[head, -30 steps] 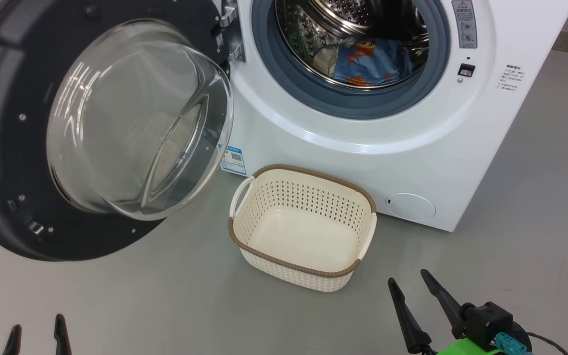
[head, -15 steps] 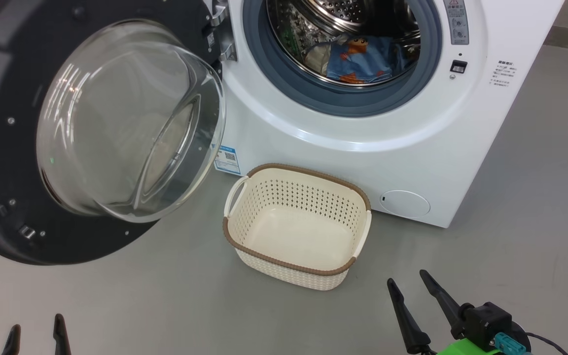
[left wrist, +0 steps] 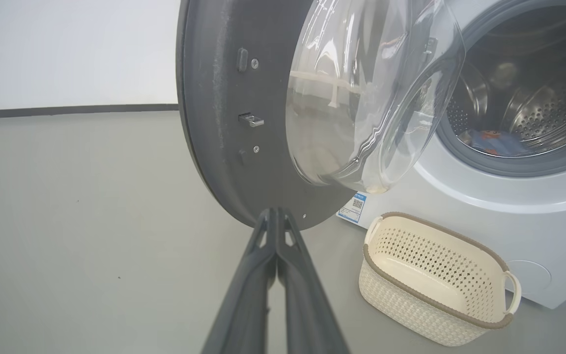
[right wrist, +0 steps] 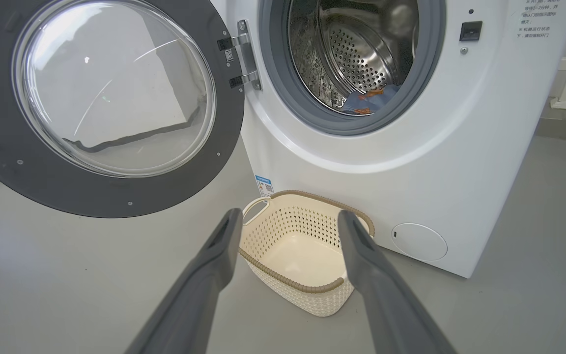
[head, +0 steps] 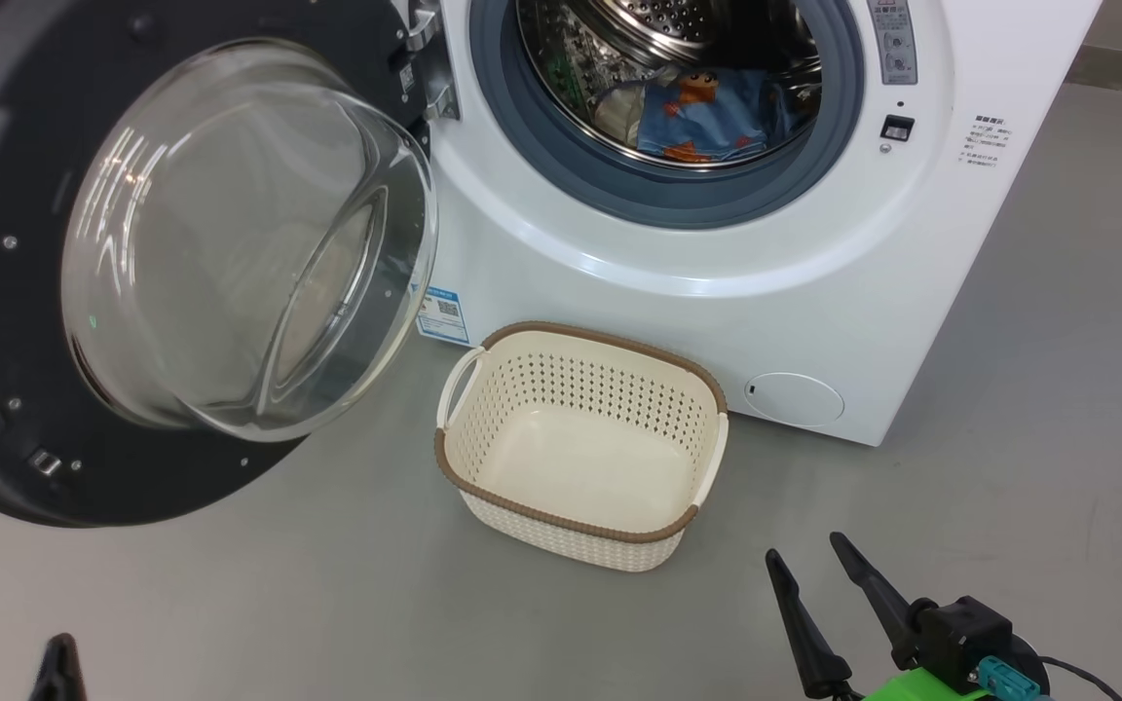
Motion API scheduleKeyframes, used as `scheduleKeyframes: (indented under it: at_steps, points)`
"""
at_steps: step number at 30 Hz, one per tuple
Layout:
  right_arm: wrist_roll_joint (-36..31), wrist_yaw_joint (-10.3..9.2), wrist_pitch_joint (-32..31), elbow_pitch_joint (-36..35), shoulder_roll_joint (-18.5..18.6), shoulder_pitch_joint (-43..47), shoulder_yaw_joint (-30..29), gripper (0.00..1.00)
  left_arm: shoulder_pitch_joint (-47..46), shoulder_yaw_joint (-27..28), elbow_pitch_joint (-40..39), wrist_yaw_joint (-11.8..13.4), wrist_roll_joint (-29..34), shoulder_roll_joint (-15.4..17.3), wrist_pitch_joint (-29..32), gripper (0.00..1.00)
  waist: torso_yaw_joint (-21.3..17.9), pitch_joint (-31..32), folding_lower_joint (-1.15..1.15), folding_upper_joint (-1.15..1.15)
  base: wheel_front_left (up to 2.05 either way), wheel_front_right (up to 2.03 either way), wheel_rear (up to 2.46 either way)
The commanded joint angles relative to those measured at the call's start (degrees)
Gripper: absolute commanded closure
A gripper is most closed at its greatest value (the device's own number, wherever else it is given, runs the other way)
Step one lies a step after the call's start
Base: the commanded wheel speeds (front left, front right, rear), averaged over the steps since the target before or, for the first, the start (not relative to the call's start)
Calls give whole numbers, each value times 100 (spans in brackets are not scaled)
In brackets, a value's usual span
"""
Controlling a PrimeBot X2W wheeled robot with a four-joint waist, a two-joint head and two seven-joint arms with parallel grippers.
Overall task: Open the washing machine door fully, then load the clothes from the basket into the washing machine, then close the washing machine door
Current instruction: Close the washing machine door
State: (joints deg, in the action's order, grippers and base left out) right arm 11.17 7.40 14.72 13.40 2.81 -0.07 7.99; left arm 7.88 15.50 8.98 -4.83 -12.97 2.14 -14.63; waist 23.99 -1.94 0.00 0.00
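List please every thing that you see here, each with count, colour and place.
washing machine: one, white, at the back.
washing machine door: one, black rim, clear glass, swung open on the left.
clothes: one small pile, blue with orange prints, inside the steel drum.
basket: one, cream, brown rim, on the floor before the machine.
label: one, blue, low on the machine front.
round flap: one, white, low on the machine front.
left jaws: one pair, dark fingers pressed shut.
right jaws: one pair, dark fingers apart, holding nothing.

Grey floor point(head: 279, 604), with washing machine point(head: 678, 312) and basket point(head: 561, 545) just beside it, perhaps touching
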Motion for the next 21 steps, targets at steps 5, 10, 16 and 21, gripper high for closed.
scheduleKeyframes:
  at_steps: [5, 10, 16, 21]
  points:
    - [55, 9, 28, -146, 7, -203, 112, 0, -410, 469, -137, -67, -420, 74, -37, 100, 10, -20, 0, 0, 0, 0, 0]
    - [76, 9, 28, -161, 7, -212, 106, 0, -694, 834, -88, -145, -838, 163, -37, 100, 16, -39, 0, 0, 0, 0, 0]
    - [90, 9, 28, -174, 7, -202, 74, 0, -1253, 1312, 127, -197, -1500, 701, 68, 100, 35, -29, 0, 0, 0, 0, 0]
    - [80, 9, 28, -187, 7, -192, 70, 0, -1755, 1540, 356, -210, -1748, 1313, 284, 100, 31, -34, 0, 0, 0, 0, 0]
